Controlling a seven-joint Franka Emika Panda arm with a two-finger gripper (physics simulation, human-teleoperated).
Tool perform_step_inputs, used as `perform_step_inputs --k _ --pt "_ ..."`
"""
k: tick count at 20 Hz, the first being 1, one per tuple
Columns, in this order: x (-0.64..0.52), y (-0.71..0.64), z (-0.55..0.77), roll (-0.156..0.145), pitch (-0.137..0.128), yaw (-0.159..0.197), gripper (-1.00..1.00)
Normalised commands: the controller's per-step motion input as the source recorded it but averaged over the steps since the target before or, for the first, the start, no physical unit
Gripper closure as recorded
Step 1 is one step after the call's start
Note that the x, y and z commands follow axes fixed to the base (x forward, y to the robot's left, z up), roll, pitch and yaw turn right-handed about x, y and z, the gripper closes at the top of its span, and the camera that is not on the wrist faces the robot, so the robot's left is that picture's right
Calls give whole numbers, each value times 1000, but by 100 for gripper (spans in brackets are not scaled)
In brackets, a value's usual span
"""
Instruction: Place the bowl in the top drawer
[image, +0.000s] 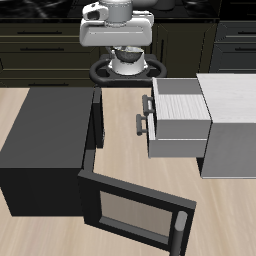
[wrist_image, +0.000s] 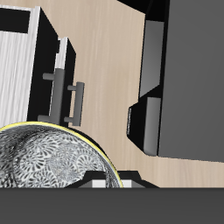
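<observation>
My gripper (image: 128, 66) is shut on the rim of the small silvery bowl (image: 127, 62) and holds it in the air near the table's back, away from the cabinet. In the wrist view the bowl (wrist_image: 48, 171) shows its speckled grey inside, with a fingertip (wrist_image: 112, 179) at its rim. The top drawer (image: 178, 98) of the light grey cabinet (image: 232, 120) is pulled out, its pale inside open to above and its grey bar handle (image: 147, 103) facing the microwave. It also shows in the wrist view (wrist_image: 16, 61), beyond the bowl and lower.
A black microwave (image: 45, 140) stands beside the cabinet, its door (image: 135, 210) swung open toward the table's front edge. A lower drawer handle (image: 140, 124) sticks out below the top one. A strip of bare wooden table (image: 122, 135) lies between microwave and drawers.
</observation>
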Motion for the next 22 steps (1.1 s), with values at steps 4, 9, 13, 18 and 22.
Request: perform_step_inputs --k 4,9,13,18,22 --pt "180 369 -35 10 5 -27 100" --pt "134 346 -55 30 8 -29 100" --pt "34 322 -81 14 2 -17 100" --pt "-10 361 -76 47 15 -19 100" --pt "1 326 -52 54 7 -18 100"
